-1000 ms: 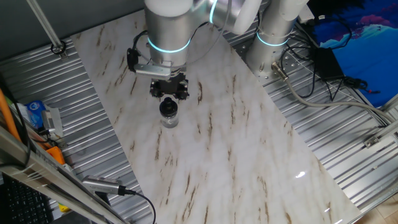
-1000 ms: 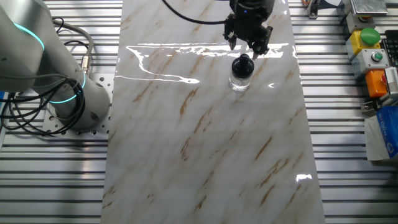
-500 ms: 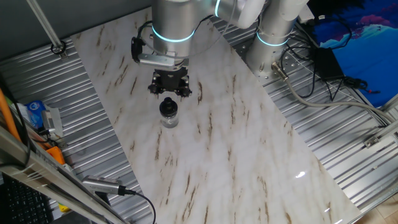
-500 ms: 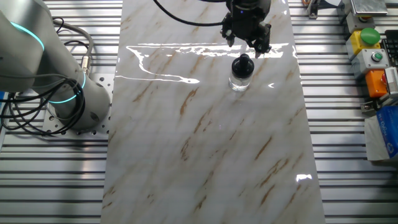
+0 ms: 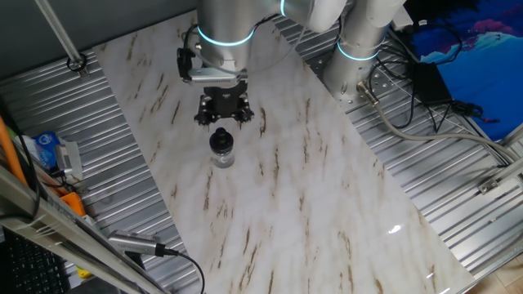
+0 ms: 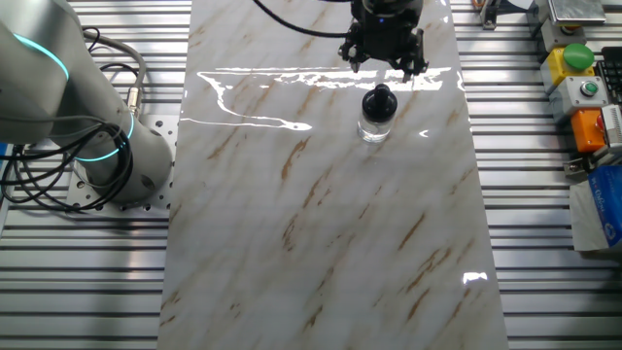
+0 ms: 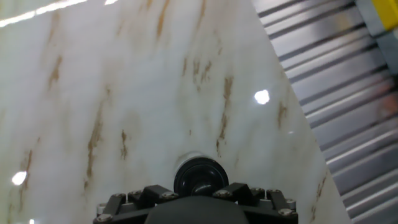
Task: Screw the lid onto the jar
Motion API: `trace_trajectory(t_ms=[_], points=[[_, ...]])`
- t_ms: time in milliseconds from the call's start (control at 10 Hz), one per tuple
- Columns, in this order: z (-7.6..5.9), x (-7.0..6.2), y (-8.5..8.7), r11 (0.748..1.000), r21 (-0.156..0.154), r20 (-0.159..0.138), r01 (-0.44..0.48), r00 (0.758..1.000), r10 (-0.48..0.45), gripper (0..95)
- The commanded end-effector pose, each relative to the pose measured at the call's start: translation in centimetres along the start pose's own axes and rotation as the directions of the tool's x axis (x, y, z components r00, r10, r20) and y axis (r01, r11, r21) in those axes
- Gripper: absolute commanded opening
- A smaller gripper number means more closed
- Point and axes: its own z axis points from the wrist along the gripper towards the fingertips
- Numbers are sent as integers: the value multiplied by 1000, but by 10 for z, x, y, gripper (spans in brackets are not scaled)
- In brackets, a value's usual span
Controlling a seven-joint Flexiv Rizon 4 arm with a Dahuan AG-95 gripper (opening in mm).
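The small clear glass jar stands upright on the marble board, and the black lid sits on its mouth. My gripper hangs just above and behind the lid, open, with nothing between its fingers. From the other fixed view the gripper is beyond the lid and jar, clear of both. In the hand view the lid shows from above, just past the black hand housing, with a sliver of the jar's rim around it.
Slatted metal table surrounds the marble board. The arm's base and cables are at the back right. A control box with a green button and a blue packet lie off the board's side.
The gripper has lifted, turning a little. Jar and lid have stayed in place.
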Motion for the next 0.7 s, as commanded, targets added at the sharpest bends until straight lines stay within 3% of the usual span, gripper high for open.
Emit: trace_trajectory(t_ms=[100,700], points=[[-2,0,2,1000,-2,-4,4,1000,-4,570],[-4,-2,2,1000,-1,-8,16,1000,-16,570]])
